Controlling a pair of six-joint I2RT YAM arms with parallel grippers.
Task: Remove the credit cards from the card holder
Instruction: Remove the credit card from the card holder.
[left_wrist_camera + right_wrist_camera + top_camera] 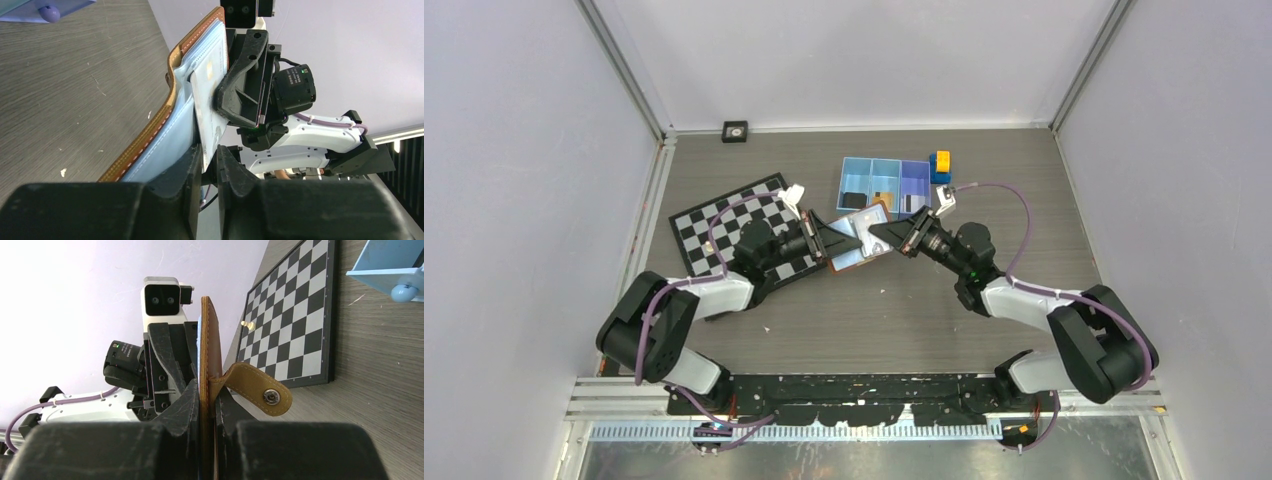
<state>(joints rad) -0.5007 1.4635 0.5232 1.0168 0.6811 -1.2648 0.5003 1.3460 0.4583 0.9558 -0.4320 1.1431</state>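
The brown card holder [856, 238] is held open above the table between both grippers. My left gripper [824, 243] is slightly open at the edge of a pale credit card [206, 115] that sticks out of the holder's pale blue inside [170, 140]; its fingertips [195, 160] are parted around the card's lower corner. My right gripper [886, 236] is shut on the holder's brown outer flap [209, 340], beside the snap strap [260, 392]. Other cards, one of them dark [856, 199], lie in the blue tray.
The blue three-compartment tray [871, 160] stands just behind the holder, with a yellow-and-blue toy block [941, 165] at its right. A chessboard [724, 225] lies under the left arm, with a small pawn [246, 325] on it. A small black object [735, 130] sits at the back wall.
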